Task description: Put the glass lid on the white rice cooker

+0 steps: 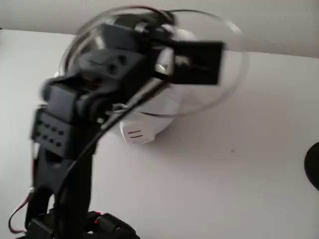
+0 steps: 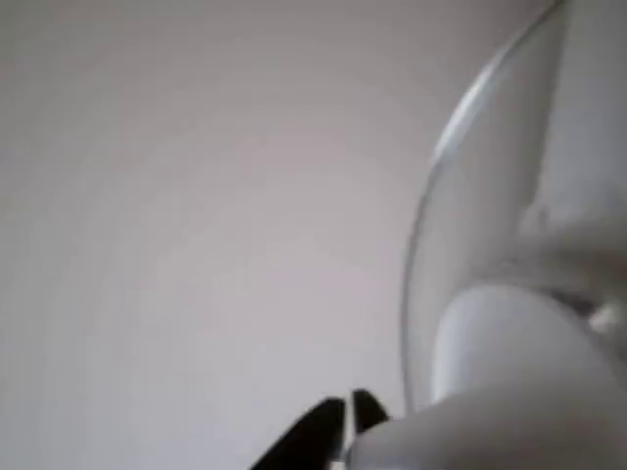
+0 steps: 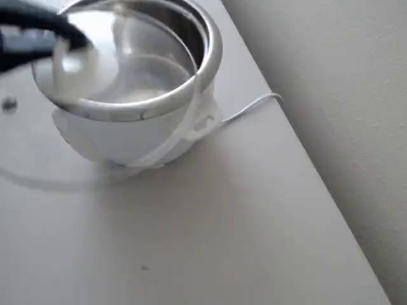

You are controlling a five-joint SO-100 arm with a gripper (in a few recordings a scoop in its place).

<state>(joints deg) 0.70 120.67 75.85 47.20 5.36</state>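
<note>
Glass lid [image 1: 219, 84]: clear, glossy glass with a thin metal rim and smooth white knob [image 2: 519, 362]. White rice cooker [image 3: 127, 136]: glossy white plastic body, shiny steel inner pot. Arm [image 1: 75, 124]: matt dark plastic. Desk [image 3: 222, 222]: smooth, matt white surface.

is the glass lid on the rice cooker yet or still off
Off. In the overhead view the glass lid hangs tilted, offset from the white rice cooker, whose steel pot is uncovered. The gripper looks to hold the knob; its grip is unclear.

White table [image 3: 254, 241]; white cable [image 3: 251, 107] over its edge; dark object [image 1: 314, 164] at right edge.
</note>
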